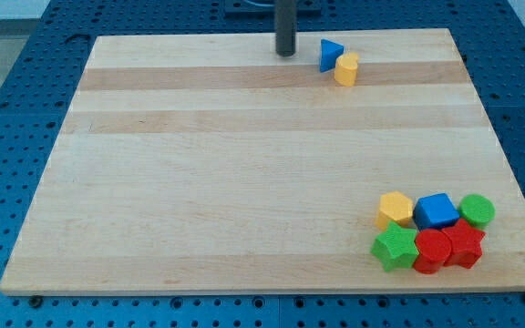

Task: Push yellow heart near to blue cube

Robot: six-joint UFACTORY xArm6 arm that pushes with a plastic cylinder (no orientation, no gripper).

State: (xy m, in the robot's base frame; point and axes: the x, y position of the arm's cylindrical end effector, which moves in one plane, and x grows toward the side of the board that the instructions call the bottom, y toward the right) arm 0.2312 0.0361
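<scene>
Wood tabletop (244,182) w/ pale plank stripes, sitting on blue pegboard (25,109). Top of view: blue triangle (330,54) touching a small yellow block (346,68). Btm right cluster, all packed tight: yellow hexagon (395,209), blue cube (436,210), green cylinder (477,210) in back row; green star (395,248), 2 red blocks (433,250) (464,244) in front.
</scene>
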